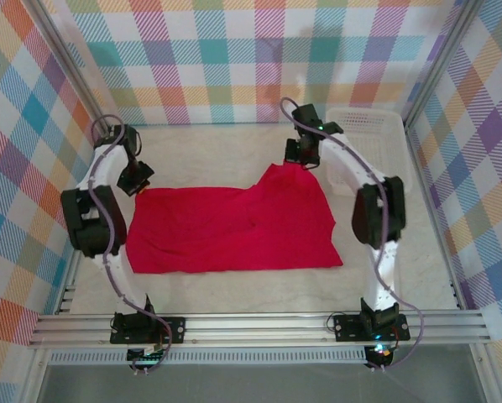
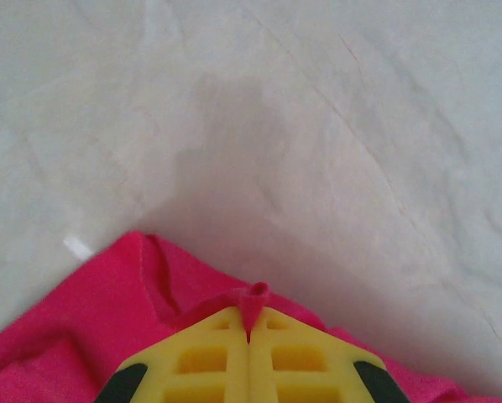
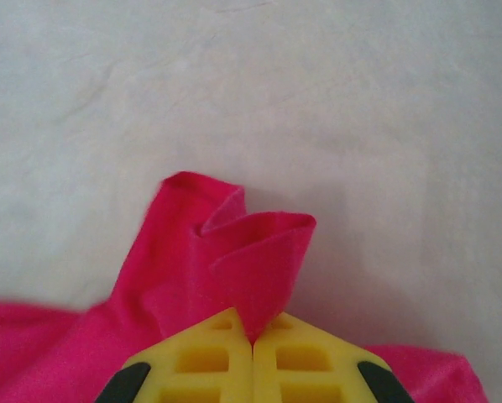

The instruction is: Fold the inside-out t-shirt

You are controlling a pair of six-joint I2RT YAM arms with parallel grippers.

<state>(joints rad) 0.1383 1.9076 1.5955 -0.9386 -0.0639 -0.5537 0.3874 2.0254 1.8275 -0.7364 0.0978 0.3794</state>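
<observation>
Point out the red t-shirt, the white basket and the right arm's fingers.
red t-shirt [image 1: 234, 231], top external view, middle of the spread cloth.
white basket [image 1: 368, 124], top external view, its far lattice wall.
right fingers [image 3: 339, 357], right wrist view, yellow face of one finger, shut on a fold of the shirt.

- pale, faintly marbled white tabletop [image 1: 209, 147], flat and smooth
- crimson-red soft fabric t-shirt [image 1: 226, 231] spread across its middle, the far right corner drawn up
- white plastic lattice basket [image 1: 377, 122] at its far right corner
</observation>
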